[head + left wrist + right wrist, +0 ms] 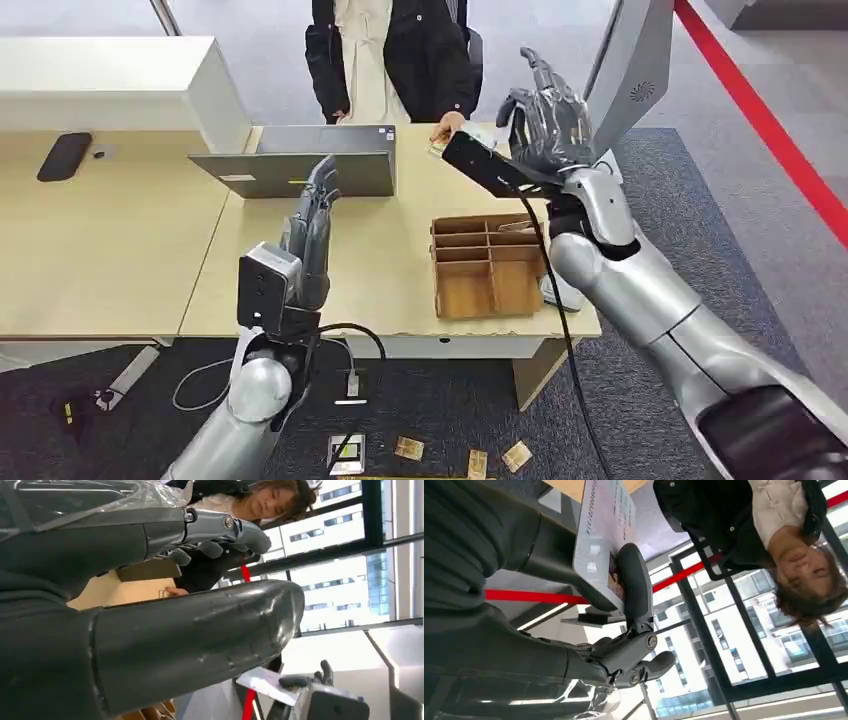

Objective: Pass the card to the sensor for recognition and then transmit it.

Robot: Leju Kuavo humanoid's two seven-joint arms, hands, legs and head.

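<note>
Far left, a white cabinet (pixel 110 85) stood at the back of a pale wood desk (pixel 100 250), with a black phone (pixel 64 156) on the desktop below it. A second table (pixel 400 270) of the same wood butted against the desk. A grey laptop (pixel 300 165) sat at its far edge.

The left hand (pixel 312 225) hovered over the table in front of the laptop, fingers straight and loosely apart, holding nothing.

Dark carpet lay under the tables, with a white power strip (pixel 130 375), a grey cable (pixel 200 385) and several small cards (pixel 470 458) scattered on the floor.

A person (pixel 395 60) in a black jacket stood behind the table, one hand (pixel 447 127) reaching toward the robot's raised hand.

Right of centre, a wooden divided tray (pixel 490 268) rested on the table.

The right hand (pixel 545 125) was raised above the table's far right corner. In the right wrist view, the card (pixel 601 540) was pinched between thumb and finger.

A grey upright panel (pixel 635 70) stood just behind it. A red floor line (pixel 770 130) ran diagonally at far right.
</note>
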